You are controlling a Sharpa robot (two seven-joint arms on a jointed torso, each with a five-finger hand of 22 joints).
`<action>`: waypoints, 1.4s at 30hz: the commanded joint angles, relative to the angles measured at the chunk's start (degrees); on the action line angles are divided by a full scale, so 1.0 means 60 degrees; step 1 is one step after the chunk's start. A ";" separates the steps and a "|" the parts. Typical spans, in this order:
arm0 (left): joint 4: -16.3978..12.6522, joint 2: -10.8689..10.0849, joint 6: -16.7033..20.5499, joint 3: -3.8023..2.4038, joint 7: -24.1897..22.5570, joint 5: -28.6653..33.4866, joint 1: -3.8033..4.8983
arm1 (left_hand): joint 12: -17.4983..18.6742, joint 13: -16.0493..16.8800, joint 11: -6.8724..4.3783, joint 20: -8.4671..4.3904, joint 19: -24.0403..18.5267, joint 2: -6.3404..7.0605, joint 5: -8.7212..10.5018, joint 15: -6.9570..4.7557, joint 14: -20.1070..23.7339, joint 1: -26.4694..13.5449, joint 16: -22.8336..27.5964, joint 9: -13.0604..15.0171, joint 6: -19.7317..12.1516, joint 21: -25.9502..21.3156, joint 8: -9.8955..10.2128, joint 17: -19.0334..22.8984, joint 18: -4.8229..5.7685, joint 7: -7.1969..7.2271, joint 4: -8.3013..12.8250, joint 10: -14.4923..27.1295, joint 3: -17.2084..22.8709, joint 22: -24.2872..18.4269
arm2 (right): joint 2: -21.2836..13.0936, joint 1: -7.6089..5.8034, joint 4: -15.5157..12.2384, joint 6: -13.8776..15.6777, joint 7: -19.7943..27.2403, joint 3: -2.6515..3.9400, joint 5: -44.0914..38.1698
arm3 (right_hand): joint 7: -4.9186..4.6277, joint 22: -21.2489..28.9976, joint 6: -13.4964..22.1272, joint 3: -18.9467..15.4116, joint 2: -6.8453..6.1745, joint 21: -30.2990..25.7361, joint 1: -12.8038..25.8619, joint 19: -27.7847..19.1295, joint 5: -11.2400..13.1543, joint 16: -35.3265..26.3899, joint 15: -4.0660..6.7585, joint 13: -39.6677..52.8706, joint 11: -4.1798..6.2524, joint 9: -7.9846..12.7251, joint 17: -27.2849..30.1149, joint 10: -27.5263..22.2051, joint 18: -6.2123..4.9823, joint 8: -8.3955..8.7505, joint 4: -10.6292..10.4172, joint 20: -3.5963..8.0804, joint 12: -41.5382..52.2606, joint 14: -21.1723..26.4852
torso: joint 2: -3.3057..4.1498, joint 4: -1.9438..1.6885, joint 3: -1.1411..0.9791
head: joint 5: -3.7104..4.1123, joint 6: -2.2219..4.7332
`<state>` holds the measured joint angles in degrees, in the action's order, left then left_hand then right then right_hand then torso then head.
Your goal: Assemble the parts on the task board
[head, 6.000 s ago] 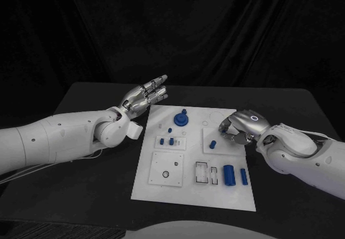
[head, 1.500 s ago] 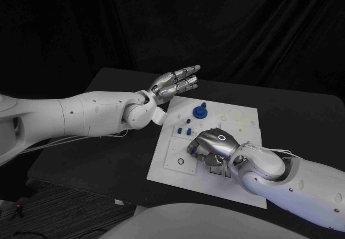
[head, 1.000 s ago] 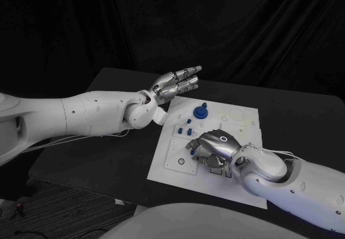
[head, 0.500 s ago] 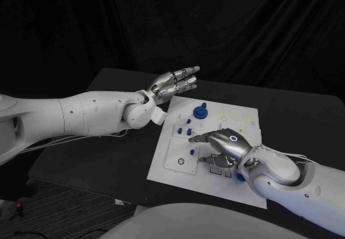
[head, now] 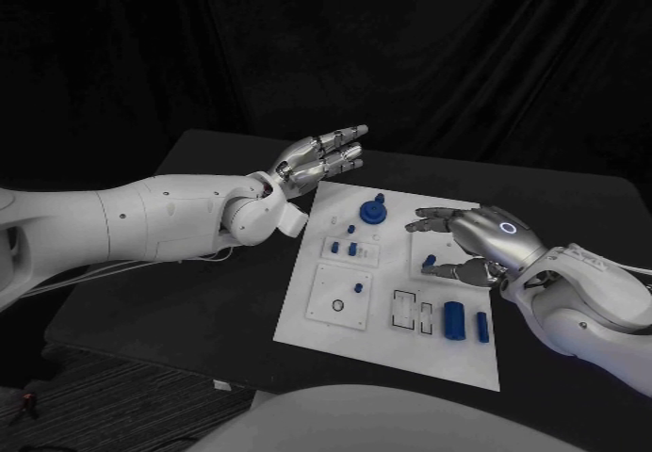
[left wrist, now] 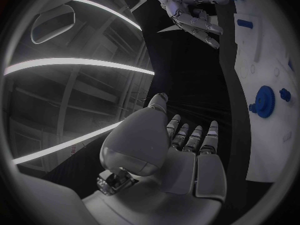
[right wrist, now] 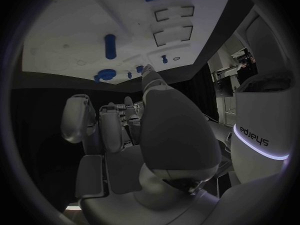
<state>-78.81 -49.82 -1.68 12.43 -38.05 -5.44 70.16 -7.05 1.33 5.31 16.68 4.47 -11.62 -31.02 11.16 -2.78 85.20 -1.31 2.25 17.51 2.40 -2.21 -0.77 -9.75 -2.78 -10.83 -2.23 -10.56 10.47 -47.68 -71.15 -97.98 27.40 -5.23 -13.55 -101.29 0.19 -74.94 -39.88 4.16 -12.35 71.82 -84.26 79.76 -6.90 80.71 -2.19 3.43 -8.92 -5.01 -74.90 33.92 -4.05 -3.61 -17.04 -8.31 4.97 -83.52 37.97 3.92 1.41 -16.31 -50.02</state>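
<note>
I see two smooth white arms with small dark screws, each ending in a silver hand: left hand (head: 319, 157), right hand (head: 479, 239). The right hand carries a glowing ring; thin pale cables (head: 82, 273) hang under the left arm.

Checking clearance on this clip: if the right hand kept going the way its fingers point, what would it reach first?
Probably the blue gear at the task board's far end; the right hand points toward it, though the hand's height above the board is unclear.
</note>
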 commanded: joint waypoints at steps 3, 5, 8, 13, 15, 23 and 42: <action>-0.0046 -0.0002 -0.0059 -0.0009 -0.0102 0.0005 -0.0015 | -0.0057 0.0012 -0.0016 0.0025 0.0066 -0.0031 -0.0064 0.0058 0.0026 0.0022 -0.0042 0.0010 0.0073 0.0028 -0.0040 -0.0008 0.0053 -0.0026 0.0058 0.0013 0.0007 -0.0005 | -0.0272 0.0048 0.0168 -0.0371 -0.0394 -0.0022 -0.0080 | 0.0200 -0.1627 0.0308 -0.0006 0.0033 0.0171 0.0088 0.0185 0.0038 0.0025 -0.0019 -0.0049 -0.0009 0.0117 -0.0101 -0.0116 0.0023 0.0051 -0.0003 -0.0001 0.0006 -0.0161 | 0.0017 0.0022 -0.0021 | -0.0007 0.0003; -0.0043 -0.0002 -0.0063 -0.0009 -0.0102 0.0005 -0.0020 | -0.0053 0.0011 -0.0018 0.0025 0.0069 -0.0030 -0.0075 0.0058 0.0026 0.0026 -0.0042 0.0011 0.0078 0.0029 -0.0041 -0.0008 0.0055 -0.0030 0.0062 0.0014 0.0009 -0.0003 | -0.0357 0.0097 0.0250 -0.0438 -0.0405 -0.0028 -0.0080 | 0.0212 -0.1646 0.0153 -0.0028 0.0043 0.0226 0.0176 0.0237 0.0065 0.0037 -0.0115 -0.0020 -0.0032 0.0119 -0.0119 0.0274 0.0044 0.0017 0.0001 -0.0045 0.0064 -0.0192 | 0.0010 0.0003 -0.0021 | 0.0036 0.0003; -0.0040 0.0000 -0.0059 -0.0009 -0.0107 0.0005 -0.0027 | -0.0053 0.0011 -0.0019 0.0025 0.0064 -0.0028 -0.0085 0.0059 0.0026 0.0029 -0.0042 0.0011 0.0081 0.0026 -0.0041 -0.0008 0.0057 -0.0031 0.0069 0.0014 0.0012 -0.0016 | -0.0418 0.0157 0.0335 -0.0535 -0.0411 -0.0034 -0.0080 | 0.0181 -0.1656 0.0045 0.0024 0.0131 0.0254 0.0264 0.0285 0.0149 0.0033 -0.0211 0.0010 -0.0031 0.0142 -0.0108 0.0977 0.0052 0.0007 0.0004 -0.0143 0.0112 -0.0222 | 0.0006 -0.0026 -0.0019 | 0.0092 0.0003; -0.0035 0.0024 -0.0068 -0.0008 -0.0112 0.0005 -0.0050 | -0.0053 0.0011 -0.0021 0.0025 0.0065 -0.0026 -0.0093 0.0058 0.0027 0.0033 -0.0041 0.0010 0.0076 0.0025 -0.0040 -0.0007 0.0059 -0.0032 0.0074 0.0015 0.0014 -0.0017 | -0.0438 0.0251 0.0426 -0.0727 -0.0413 -0.0040 -0.0080 | 0.0050 -0.1670 -0.0437 0.0157 0.0330 0.0299 0.0388 0.0371 0.0317 0.0033 -0.0288 0.0070 -0.0011 0.0135 -0.0108 0.2475 0.0058 -0.0057 0.0026 -0.0231 0.0253 -0.0292 | 0.0001 -0.0020 -0.0011 | 0.0115 0.0003; -0.0032 0.0033 -0.0069 -0.0008 -0.0114 0.0005 -0.0061 | -0.0053 0.0011 -0.0021 0.0025 0.0065 -0.0026 -0.0093 0.0058 0.0027 0.0033 -0.0041 0.0010 0.0076 0.0025 -0.0040 -0.0007 0.0059 -0.0032 0.0074 0.0015 0.0014 -0.0017 | -0.0423 0.0283 0.0457 -0.0767 -0.0407 -0.0041 -0.0080 | -0.0078 -0.1680 -0.0657 0.0203 0.0410 0.0326 0.0421 0.0405 0.0362 0.0049 -0.0270 0.0064 0.0016 0.0126 -0.0134 0.2755 0.0063 -0.0081 0.0036 -0.0230 0.0226 -0.0321 | -0.0003 -0.0020 -0.0007 | 0.0122 0.0003; -0.0013 0.0052 -0.0086 -0.0008 -0.0128 0.0005 -0.0124 | -0.0053 0.0010 -0.0018 0.0026 0.0066 -0.0012 -0.0117 0.0062 0.0027 0.0046 -0.0041 0.0009 0.0080 0.0025 -0.0038 -0.0007 0.0066 -0.0035 0.0099 0.0017 0.0020 -0.0023 | -0.0202 0.0375 0.0673 -0.0762 -0.0323 -0.0042 -0.0080 | -0.0507 -0.1696 -0.1266 0.0384 0.0746 0.0337 0.0264 0.0453 0.0274 0.0055 -0.0150 0.0052 0.0158 0.0108 -0.0163 0.3427 0.0071 -0.0142 0.0161 -0.0122 0.0077 -0.0369 | -0.0012 -0.0004 -0.0005 | 0.0143 0.0003; 0.0009 0.0036 -0.0097 -0.0009 -0.0123 0.0005 -0.0178 | -0.0062 0.0012 -0.0013 0.0026 0.0070 0.0019 -0.0141 0.0066 0.0024 0.0060 -0.0043 0.0010 0.0102 0.0024 -0.0039 -0.0008 0.0077 -0.0039 0.0135 0.0016 0.0021 -0.0031 | 0.0566 0.0474 0.1270 -0.0794 -0.0116 -0.0038 0.0305 | -0.0938 -0.1683 -0.1767 0.0455 0.1219 0.0209 -0.0037 0.0424 0.0018 -0.0018 -0.0016 0.0085 0.0320 0.0107 -0.0099 0.4182 0.0054 -0.0153 0.0718 0.0004 -0.0037 -0.0349 | 0.0006 -0.0018 0.0001 | 0.0196 0.0003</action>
<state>-78.70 -49.67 -1.72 12.43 -38.04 -5.44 69.17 -7.04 1.34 5.32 16.68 4.47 -11.62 -31.50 11.17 -2.78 85.20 -1.31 2.23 17.72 2.40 -2.21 -0.75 -9.75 -2.98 -10.26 -2.23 -10.33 10.33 -44.43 -68.50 -90.59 23.22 -6.25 -13.79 -101.02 -5.26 -74.91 -50.30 6.88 -5.62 73.44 -84.51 82.31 -6.83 80.72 -2.59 3.86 -7.03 -4.36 -74.90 58.71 -4.03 -4.33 -13.18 -8.69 5.05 -83.99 38.00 3.77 1.39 -15.10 -49.99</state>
